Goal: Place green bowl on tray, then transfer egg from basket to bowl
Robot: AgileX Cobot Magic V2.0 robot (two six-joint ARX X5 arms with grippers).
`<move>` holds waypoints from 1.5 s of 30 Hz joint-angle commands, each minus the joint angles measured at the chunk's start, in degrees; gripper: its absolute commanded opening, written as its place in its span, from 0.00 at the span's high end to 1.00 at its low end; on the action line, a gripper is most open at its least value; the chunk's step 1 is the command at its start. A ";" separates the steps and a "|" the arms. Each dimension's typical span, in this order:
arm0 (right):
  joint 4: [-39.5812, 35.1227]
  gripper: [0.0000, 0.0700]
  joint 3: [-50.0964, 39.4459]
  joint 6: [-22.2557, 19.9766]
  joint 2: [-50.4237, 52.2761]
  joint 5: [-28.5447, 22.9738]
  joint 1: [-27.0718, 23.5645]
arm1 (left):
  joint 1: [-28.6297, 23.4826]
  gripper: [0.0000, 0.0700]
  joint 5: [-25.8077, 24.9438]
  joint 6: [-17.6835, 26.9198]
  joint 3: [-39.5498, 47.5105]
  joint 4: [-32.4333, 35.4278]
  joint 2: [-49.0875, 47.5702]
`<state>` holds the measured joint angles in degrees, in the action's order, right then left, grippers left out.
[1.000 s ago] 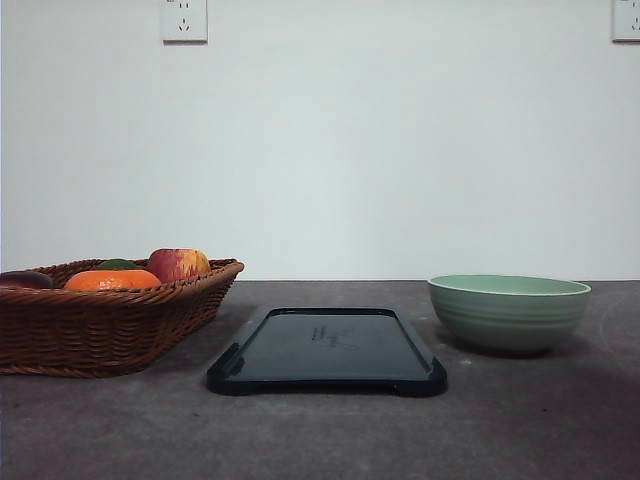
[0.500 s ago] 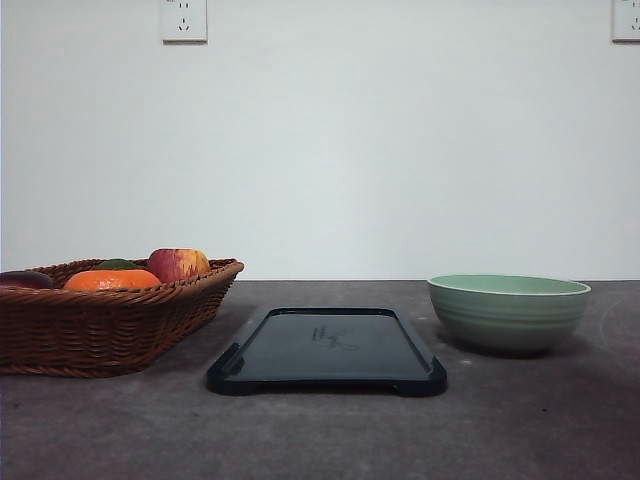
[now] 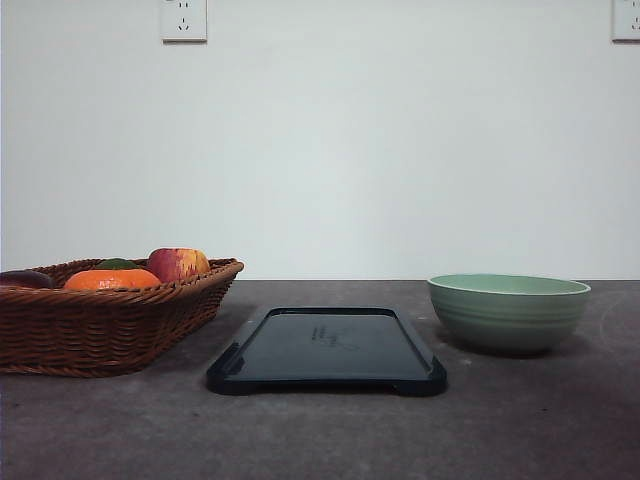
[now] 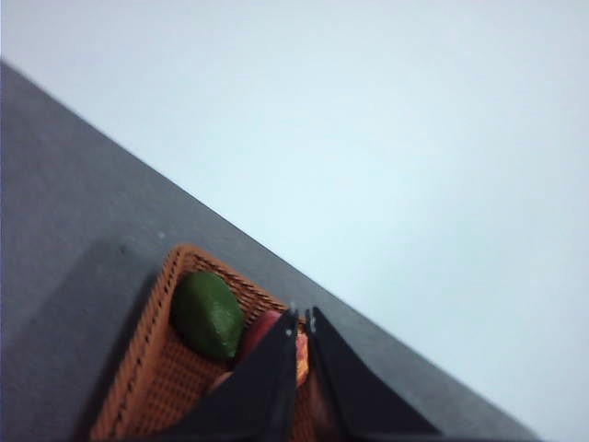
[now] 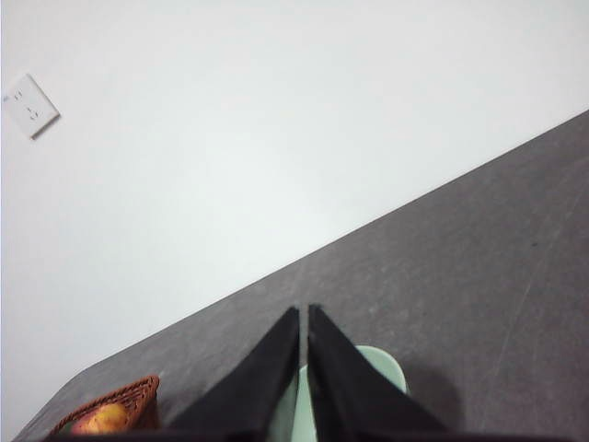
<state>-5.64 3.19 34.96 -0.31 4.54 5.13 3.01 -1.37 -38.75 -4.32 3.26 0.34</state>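
Observation:
The pale green bowl (image 3: 509, 311) stands on the grey table at the right, apart from the dark tray (image 3: 327, 349) that lies flat in the middle. At the left sits the brown wicker basket (image 3: 100, 320) holding fruit; the egg is hidden from view. My left gripper (image 4: 300, 319) is shut and points level, short of the basket (image 4: 147, 387). My right gripper (image 5: 303, 310) is shut and points level, short of the green bowl (image 5: 382, 366), whose rim shows on both sides of the fingers.
In the basket lie an orange fruit (image 3: 111, 280), a red-yellow apple (image 3: 178, 264), a green fruit (image 4: 208, 314) and a dark item at the left edge. A white wall with two sockets (image 3: 184, 19) rises behind the table.

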 commanded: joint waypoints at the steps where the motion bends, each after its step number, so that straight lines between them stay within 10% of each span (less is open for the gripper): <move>1: 0.87 0.99 2.33 -1.05 -0.66 0.29 -0.02 | -0.04 0.99 -0.05 4.52 -3.31 -1.52 0.36; 21: 20.20 0.99 27.53 -22.50 -30.59 15.21 0.00 | 0.02 0.99 -15.23 21.46 -32.43 -30.61 28.05; 38: 33.06 0.99 36.36 -24.18 -47.90 16.24 2.25 | 0.13 0.94 -15.45 28.10 -47.80 -45.84 51.06; 45: 32.97 0.50 36.50 -25.31 -47.90 16.02 2.25 | 0.13 0.50 -15.45 28.27 -47.93 -44.31 51.34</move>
<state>27.74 38.46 10.47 -47.97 20.73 7.14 3.03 -16.58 -11.33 -51.04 -41.54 51.33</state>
